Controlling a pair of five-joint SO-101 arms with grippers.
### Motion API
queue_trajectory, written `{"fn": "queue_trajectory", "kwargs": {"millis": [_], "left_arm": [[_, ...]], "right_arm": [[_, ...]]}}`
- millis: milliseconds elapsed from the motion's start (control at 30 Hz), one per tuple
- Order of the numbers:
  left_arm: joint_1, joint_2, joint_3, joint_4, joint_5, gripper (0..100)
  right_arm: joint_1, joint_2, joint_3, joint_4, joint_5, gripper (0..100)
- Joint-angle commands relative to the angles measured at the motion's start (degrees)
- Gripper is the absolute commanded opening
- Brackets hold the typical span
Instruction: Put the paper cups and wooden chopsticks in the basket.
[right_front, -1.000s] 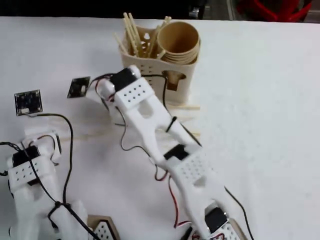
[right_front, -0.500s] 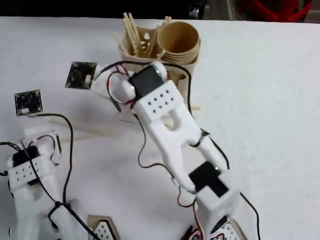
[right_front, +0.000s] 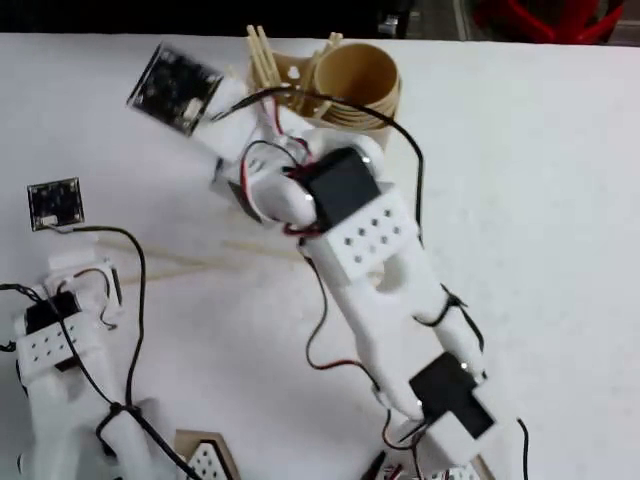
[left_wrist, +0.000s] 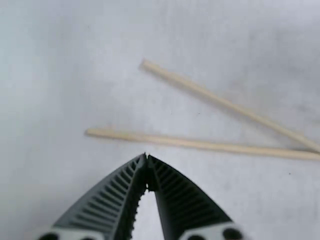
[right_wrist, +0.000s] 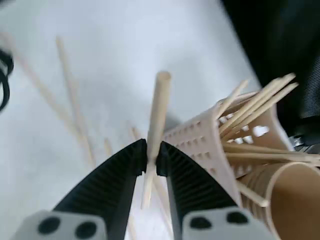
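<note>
Chopstick (right_wrist: 159, 107) rises off the table (right_front: 560, 200), clamped in right gripper (right_wrist: 151, 152), nearing the basket (right_wrist: 200, 145); left gripper (left_wrist: 146, 165) sits closed, empty

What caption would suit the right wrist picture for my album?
Gripper shut on a chopstick beside the basket, which holds chopsticks and cups.

The chopsticks (left_wrist: 200, 144) are pale bare wood, matt. The basket (right_wrist: 200, 145) is beige perforated plastic. The paper cups (right_front: 355, 75) are tan matt paper. The left claw (left_wrist: 147, 160) and right claw (right_wrist: 151, 150) are black ribbed plastic, the arms (right_front: 375, 290) smooth white plastic. The desk (right_front: 520, 200) is white and matt.
</note>
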Motion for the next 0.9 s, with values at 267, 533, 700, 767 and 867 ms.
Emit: {"fn": "queue_trajectory", "kwargs": {"millis": [267,533,700,767,867], "left_arm": [[-0.5,-1.3,-0.4,-0.9,0.2,2],[-0.5,-1.3,-0.4,-0.9,0.2,2],[-0.5,-1.2,-0.4,-0.9,0.2,2],[-0.5,-1.2,-0.4,-0.9,0.2,2],[-0.5,-1.2,-0.4,-0.9,0.2,2]], "right_arm": [[6.7,-10.2,-0.8,-20.4,-14.1,1.8],[8.5,-11.8,-0.8,-27.6,-17.1,1.8],[11.6,-9.6,-0.7,-29.8,-17.2,1.8],[12.2,-8.1,-0.7,-29.8,-17.2,1.8],[12.3,-5.3,-0.5,-29.5,-17.2,1.8]]}}
